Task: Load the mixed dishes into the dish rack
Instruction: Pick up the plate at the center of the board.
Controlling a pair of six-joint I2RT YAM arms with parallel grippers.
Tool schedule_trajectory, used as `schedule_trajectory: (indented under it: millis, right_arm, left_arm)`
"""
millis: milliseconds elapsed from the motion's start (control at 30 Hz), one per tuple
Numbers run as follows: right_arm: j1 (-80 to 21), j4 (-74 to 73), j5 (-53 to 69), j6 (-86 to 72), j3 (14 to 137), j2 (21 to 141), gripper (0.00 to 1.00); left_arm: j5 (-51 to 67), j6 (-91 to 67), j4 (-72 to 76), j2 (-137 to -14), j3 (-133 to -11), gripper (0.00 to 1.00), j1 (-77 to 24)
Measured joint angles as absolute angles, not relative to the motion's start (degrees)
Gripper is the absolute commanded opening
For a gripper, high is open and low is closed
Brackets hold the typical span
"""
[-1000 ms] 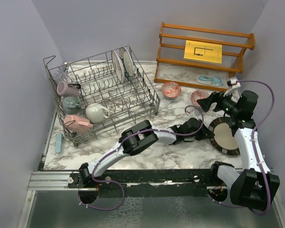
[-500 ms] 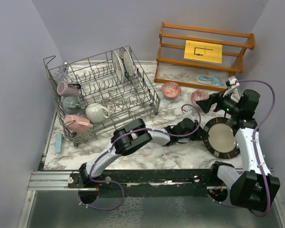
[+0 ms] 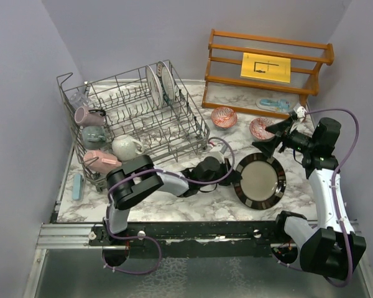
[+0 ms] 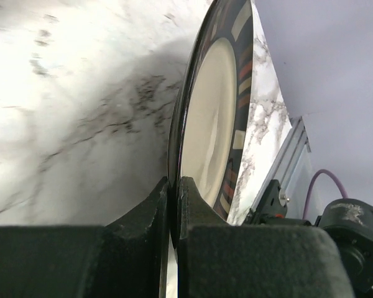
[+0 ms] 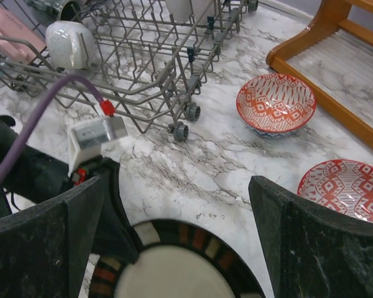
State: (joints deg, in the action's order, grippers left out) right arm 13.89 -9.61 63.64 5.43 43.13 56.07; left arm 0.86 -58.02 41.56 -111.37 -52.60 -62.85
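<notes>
Ceramic appears to be the material of the dark-rimmed beige plate (image 3: 259, 180), so it should be treated as stiff, moderately heavy for its size, smooth-glazed and liable to chip or break if knocked against wire. The flat rim is the only practical place to take hold, and a pinch there puts the plate's weight out to one side, so it may pivot or slip between the pads. The plate lies at the front right of the table (image 3: 193, 205), well apart from the dish rack (image 3: 196, 127) and nearer than the two red-patterned bowls (image 3: 224, 116). The left tool (image 3: 234, 176) is closed down narrow on the plate's left rim, one finger on each face, as the left wrist view confirms. Whether the opposite edge rests on the table cannot be told. The right tool (image 3: 275, 138) stands fully wide above the plate's far edge, holding and touching nothing.
</notes>
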Motion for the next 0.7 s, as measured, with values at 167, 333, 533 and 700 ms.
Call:
schedule_trajectory:
  millis: [167, 333, 533, 700]
  right_arm:
    - [14.0, -11.8, 66.0, 9.0, 43.7, 56.4, 1.0]
    - [14.1, -16.4, 69.1, 15.2, 46.9, 59.7, 1.0]
    - [14.1, -22.4, 71.5, 22.6, 48.4, 63.8, 1.0]
    - [14.1, -25.4, 73.1, 26.2, 48.4, 65.1, 0.99]
  left_arm:
    - [1.2, -53.8, 43.2, -103.8, -44.0, 0.0, -59.9]
    - [3.2, -46.8, 41.4, -94.7, -38.8, 0.0, -56.1]
    - [10.0, -39.8, 38.5, -86.1, -37.0, 0.0, -51.1]
    - [14.4, -34.3, 34.9, -81.7, -37.0, 0.0, -47.5]
